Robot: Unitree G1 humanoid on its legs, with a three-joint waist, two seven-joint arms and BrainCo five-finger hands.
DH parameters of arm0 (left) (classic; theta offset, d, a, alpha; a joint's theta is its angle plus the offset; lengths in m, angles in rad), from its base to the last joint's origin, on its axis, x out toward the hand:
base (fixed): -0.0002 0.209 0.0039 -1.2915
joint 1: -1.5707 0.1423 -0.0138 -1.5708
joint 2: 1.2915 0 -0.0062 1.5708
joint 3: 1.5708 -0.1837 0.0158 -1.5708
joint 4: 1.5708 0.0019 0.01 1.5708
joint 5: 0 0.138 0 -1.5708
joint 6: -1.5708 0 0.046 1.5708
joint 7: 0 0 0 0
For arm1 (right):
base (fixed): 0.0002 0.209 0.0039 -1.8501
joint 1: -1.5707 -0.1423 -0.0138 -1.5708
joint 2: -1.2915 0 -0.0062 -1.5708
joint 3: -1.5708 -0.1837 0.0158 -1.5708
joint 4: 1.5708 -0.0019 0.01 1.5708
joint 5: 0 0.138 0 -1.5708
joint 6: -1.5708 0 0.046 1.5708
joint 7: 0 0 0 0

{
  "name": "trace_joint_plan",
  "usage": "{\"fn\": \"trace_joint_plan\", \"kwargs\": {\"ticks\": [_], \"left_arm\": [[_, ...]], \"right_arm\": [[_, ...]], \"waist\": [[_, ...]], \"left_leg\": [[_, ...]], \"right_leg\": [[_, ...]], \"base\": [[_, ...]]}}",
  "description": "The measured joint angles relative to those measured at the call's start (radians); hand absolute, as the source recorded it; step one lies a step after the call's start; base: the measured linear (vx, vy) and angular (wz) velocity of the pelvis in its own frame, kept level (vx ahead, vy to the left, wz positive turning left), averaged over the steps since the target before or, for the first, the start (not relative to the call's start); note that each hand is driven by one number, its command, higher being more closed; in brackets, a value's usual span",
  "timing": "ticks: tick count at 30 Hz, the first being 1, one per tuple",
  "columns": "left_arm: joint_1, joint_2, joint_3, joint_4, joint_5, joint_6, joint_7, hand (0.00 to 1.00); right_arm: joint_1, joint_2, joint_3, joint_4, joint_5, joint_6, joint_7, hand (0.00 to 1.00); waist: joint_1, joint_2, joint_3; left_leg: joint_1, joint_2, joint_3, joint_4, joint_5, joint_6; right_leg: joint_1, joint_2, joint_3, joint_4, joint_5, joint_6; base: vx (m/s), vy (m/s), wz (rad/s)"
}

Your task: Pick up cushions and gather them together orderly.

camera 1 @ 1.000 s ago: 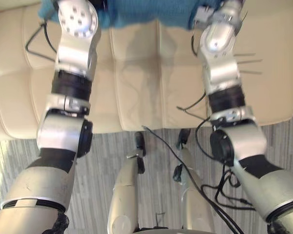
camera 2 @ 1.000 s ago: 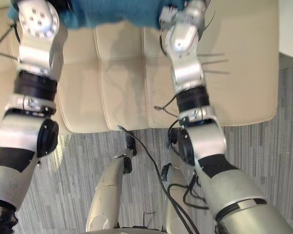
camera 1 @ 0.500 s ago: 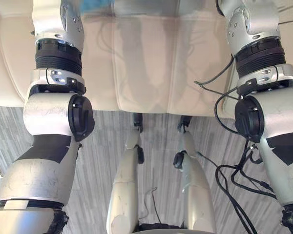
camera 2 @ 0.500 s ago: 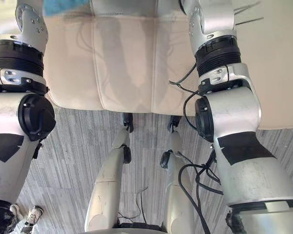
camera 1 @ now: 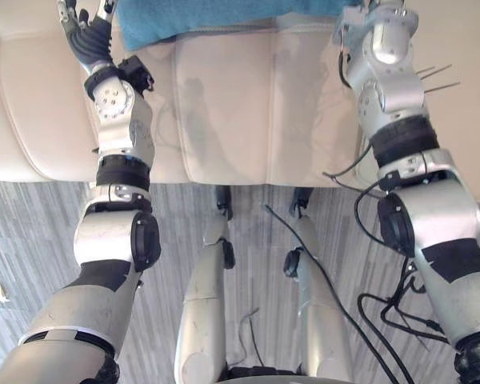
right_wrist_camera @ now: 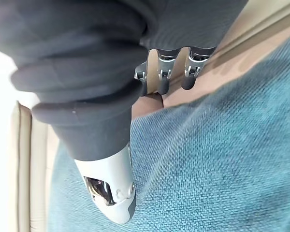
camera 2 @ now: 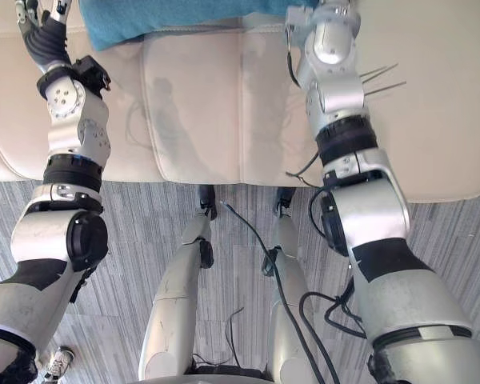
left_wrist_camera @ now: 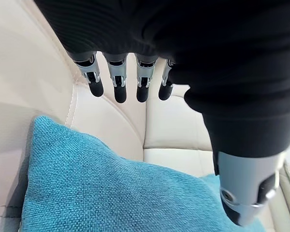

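A teal, coarse-woven cushion [camera 1: 200,18] lies across the top of the frame on a cream, seam-stitched leather sofa [camera 1: 224,112]. The left hand [camera 1: 86,34], upper left beside its corner, is released, fingers straight. The right hand [right_wrist_camera: 108,188] hangs relaxed over its other end, gripping nothing.

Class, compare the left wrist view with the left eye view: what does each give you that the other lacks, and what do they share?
The left wrist view adds the close look: the left hand has straight fingers, holds nothing, and hangs just clear of a corner of the teal cushion. The left eye view adds the grey striped floor and the seat's front edge. Shared: the cushion lying on the cream sofa, with the left hand at its end.
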Motion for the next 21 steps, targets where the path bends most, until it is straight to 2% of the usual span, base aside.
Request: {"fn": "trace_joint_plan", "kwargs": {"ticks": [2,5,6,8,9,10,13,14,19,21], "left_arm": [[0.177,0.021,-0.027,-0.174,0.000,-0.037,-0.018,0.00],[0.381,0.009,-0.072,-0.312,0.000,-0.058,-0.053,0.00],[0.541,-0.025,-0.107,-0.387,0.001,-0.071,-0.097,0.00],[0.645,-0.060,-0.135,-0.408,0.001,-0.072,-0.121,0.00],[0.773,-0.123,-0.181,-0.407,0.005,-0.067,-0.165,0.00],[0.816,-0.145,-0.196,-0.403,0.007,-0.066,-0.179,0.00],[0.950,-0.225,-0.231,-0.304,0.045,-0.041,-0.238,0.00],[0.994,-0.253,-0.230,-0.198,0.094,-0.021,-0.257,0.00],[1.061,-0.261,-0.194,0.127,0.202,0.021,-0.286,0.00],[1.077,-0.256,-0.167,0.190,0.233,0.031,-0.303,0.00]], "right_arm": [[0.205,-0.032,-0.035,-0.218,-0.068,-0.025,0.000,0.00],[0.442,-0.023,-0.045,-0.360,-0.130,-0.041,0.011,0.00],[0.626,0.009,-0.040,-0.420,-0.176,-0.049,0.054,0.00],[0.739,0.049,-0.028,-0.422,-0.207,-0.050,0.086,0.00],[0.885,0.119,-0.025,-0.408,-0.212,-0.049,0.129,0.00],[0.937,0.144,-0.025,-0.400,-0.215,-0.049,0.142,0.00],[1.111,0.226,-0.032,-0.287,-0.251,-0.046,0.199,0.00],[1.176,0.251,-0.053,-0.188,-0.288,-0.040,0.226,0.00],[1.245,0.253,-0.140,0.182,-0.330,-0.025,0.269,0.00],[1.246,0.240,-0.166,0.259,-0.361,-0.014,0.281,0.00]], "waist": [[0.001,-0.001,0.000],[0.002,-0.003,-0.001],[0.007,-0.013,-0.020],[0.009,-0.024,-0.057],[0.010,-0.030,-0.077],[0.008,-0.032,-0.089],[0.006,-0.040,-0.142],[0.003,-0.040,-0.198],[-0.034,-0.047,-0.290],[-0.048,-0.045,-0.301]], "left_leg": [[0.054,0.006,0.000,-0.005,-0.004,-0.005],[0.138,0.012,0.001,-0.005,-0.017,-0.016],[0.198,0.018,0.007,-0.004,-0.036,-0.021],[0.220,0.018,0.014,-0.004,-0.051,-0.021],[0.277,0.019,0.016,-0.003,-0.069,-0.026],[0.294,0.021,0.017,-0.001,-0.076,-0.026],[0.394,0.023,0.032,0.001,-0.114,-0.031],[0.446,0.022,0.048,-0.003,-0.130,-0.029],[0.611,0.013,0.083,-0.028,-0.178,-0.028],[0.649,0.002,0.091,-0.043,-0.180,-0.026]], "right_leg": [[0.055,0.009,0.001,-0.007,-0.013,-0.005],[0.139,0.016,0.001,-0.007,-0.028,-0.023],[0.194,0.022,0.004,-0.006,-0.044,-0.035],[0.212,0.026,0.011,-0.005,-0.055,-0.035],[0.267,0.030,0.014,-0.005,-0.068,-0.038],[0.282,0.032,0.016,-0.004,-0.073,-0.038],[0.369,0.035,0.031,0.000,-0.105,-0.039],[0.404,0.034,0.046,0.014,-0.125,-0.028],[0.531,0.022,0.080,0.030,-0.168,-0.008],[0.557,0.016,0.088,0.030,-0.174,-0.001]], "base": [[-0.06,-0.072,-0.04],[-0.02,-0.061,-0.04],[0.02,-0.037,-0.09],[0.06,-0.024,-0.13],[0.09,-0.015,-0.12],[0.08,-0.007,-0.11],[0.09,0.009,-0.22],[0.11,0.021,-0.26],[0.10,0.041,-0.19],[0.05,0.043,-0.15]]}}
